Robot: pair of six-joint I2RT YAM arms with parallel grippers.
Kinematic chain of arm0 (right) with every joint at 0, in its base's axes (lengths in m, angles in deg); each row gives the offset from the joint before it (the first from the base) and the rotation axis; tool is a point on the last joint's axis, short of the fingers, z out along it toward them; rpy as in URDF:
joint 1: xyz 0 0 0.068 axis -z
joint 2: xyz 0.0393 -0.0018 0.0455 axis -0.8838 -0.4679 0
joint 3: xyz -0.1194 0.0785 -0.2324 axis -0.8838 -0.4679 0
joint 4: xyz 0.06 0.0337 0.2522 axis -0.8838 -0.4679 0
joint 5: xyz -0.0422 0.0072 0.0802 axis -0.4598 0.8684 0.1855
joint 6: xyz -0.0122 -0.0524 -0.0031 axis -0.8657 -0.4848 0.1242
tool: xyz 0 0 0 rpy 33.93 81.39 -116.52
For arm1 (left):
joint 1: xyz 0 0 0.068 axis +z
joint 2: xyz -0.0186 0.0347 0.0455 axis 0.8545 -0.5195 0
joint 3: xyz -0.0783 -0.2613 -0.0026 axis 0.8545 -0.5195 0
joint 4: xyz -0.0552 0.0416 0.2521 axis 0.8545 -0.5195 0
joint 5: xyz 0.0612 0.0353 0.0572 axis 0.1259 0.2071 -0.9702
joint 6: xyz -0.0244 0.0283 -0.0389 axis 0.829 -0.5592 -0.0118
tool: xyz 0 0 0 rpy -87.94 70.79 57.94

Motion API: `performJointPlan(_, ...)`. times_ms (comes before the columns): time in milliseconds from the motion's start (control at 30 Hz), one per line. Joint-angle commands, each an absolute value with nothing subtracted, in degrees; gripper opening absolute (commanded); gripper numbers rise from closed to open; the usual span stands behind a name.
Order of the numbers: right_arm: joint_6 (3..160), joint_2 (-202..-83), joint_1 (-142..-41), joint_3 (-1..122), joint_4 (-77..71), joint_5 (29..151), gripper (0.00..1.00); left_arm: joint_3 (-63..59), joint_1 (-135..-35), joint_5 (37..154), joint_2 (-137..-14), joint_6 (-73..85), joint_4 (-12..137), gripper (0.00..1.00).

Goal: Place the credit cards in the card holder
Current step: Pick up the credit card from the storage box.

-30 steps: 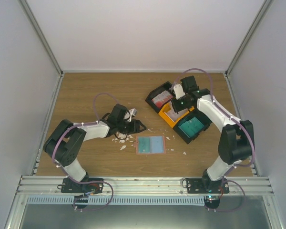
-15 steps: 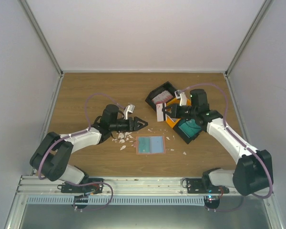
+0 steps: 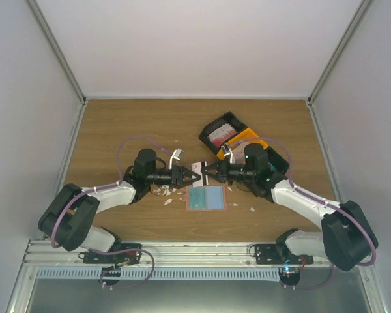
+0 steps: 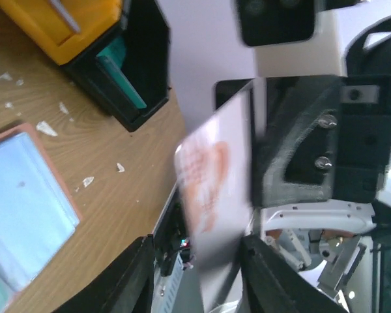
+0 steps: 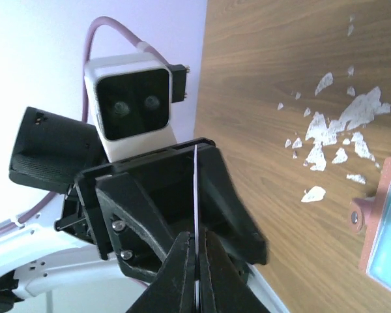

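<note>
My right gripper [image 3: 206,171] is shut on a whitish-pink credit card [image 3: 199,167] and holds it on edge above the table, just behind the open card holder [image 3: 205,197]. My left gripper [image 3: 195,175] faces it, open, its jaws on either side of the card. In the left wrist view the blurred card [image 4: 215,189] hangs between my open left jaws, and I cannot tell whether they touch it. In the right wrist view the card [image 5: 195,176] is edge-on in my shut right gripper [image 5: 196,244]. The holder also shows in the left wrist view [image 4: 19,202] and the right wrist view [image 5: 386,225].
A black bin with red-and-white cards [image 3: 223,133] and an orange bin [image 3: 249,136] stand at the back right; my right arm covers a third bin. It shows in the left wrist view, black with teal cards [image 4: 127,78]. White scraps [image 3: 167,193] litter the table left of the holder.
My right arm has carried the card from the bins leftward to the table's middle. My left gripper has risen to meet it, and its jaws now bracket the card.
</note>
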State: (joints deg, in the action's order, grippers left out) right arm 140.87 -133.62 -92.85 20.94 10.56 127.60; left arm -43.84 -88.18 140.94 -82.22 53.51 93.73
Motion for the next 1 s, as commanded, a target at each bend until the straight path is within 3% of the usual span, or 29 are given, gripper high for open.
performJointPlan(0, 146.7, -133.5, -94.8, 19.1, 19.3, 127.7, 0.01, -44.9, -87.9, 144.2, -80.6, 55.7, 99.2, 0.31)
performJointPlan(133, 146.3, -133.6, -95.2, 18.2, 20.2, 127.1, 0.08, -45.2, -87.8, 144.8, -80.3, 56.0, 99.6, 0.03)
performJointPlan(267, 144.5, -132.5, -95.2, 16.7, 20.6, 125.3, 0.29, -45.4, -87.8, 144.9, -79.9, 55.8, 98.9, 0.00)
performJointPlan(333, 143.8, -131.6, -95.2, 15.4, 22.7, 124.9, 0.33, -45.6, -87.8, 145.0, -79.9, 56.1, 98.8, 0.00)
performJointPlan(433, 143.1, -130.2, -95.2, 13.1, 25.6, 124.5, 0.30, -45.8, -87.8, 145.4, -80.1, 57.3, 99.3, 0.00)
performJointPlan(567, 142.7, -129.1, -95.4, 10.8, 28.2, 124.5, 0.11, -45.9, -87.8, 145.6, -80.1, 58.4, 99.8, 0.00)
performJointPlan(633, 141.9, -129.2, -95.6, 10.5, 29.0, 124.6, 0.01, -46.0, -87.9, 145.8, -80.2, 58.3, 99.7, 0.03)
performJointPlan(700, 141.1, -129.3, -95.7, 10.5, 29.2, 124.0, 0.00, -46.1, -87.9, 145.7, -80.5, 57.4, 98.4, 0.12)
performJointPlan(800, 139.3, -129.0, -95.7, 10.0, 27.0, 121.7, 0.00, -46.0, -87.9, 143.6, -80.2, 53.6, 92.4, 0.34)
performJointPlan(967, 135.1, -125.8, -95.6, 7.1, 18.9, 115.2, 0.00, -45.5, -87.9, 134.7, -78.1, 43.6, 77.5, 0.50)
